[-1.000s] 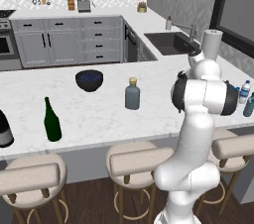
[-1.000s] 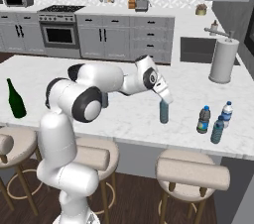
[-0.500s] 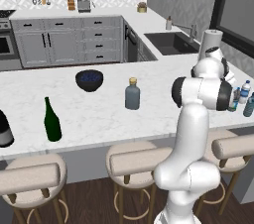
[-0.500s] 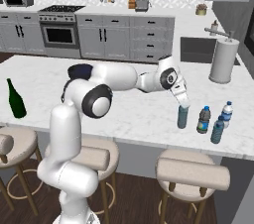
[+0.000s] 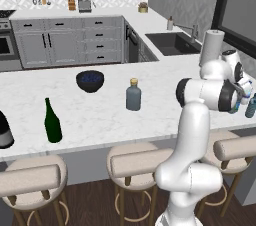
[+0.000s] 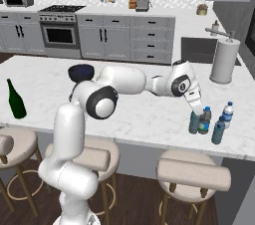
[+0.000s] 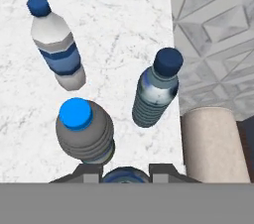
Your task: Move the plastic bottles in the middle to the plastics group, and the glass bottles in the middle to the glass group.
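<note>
Right base view: gripper clamped on a plastic bottle, touching the plastics group beside the paper towel roll.

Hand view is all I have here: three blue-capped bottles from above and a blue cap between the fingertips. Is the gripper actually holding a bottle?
Observer: Yes. The right base view shows the gripper shut on a small clear-bluish plastic water bottle, which is upright beside the three other blue-capped water bottles.
Operator: Anything left in the middle of the counter?
Observer: The squat grey bottle with a tan cap stands mid-counter in the left base view.
Operator: And the glass group?
Observer: A tall dark green wine bottle stands towards the counter's left end, far from the gripper.
</note>
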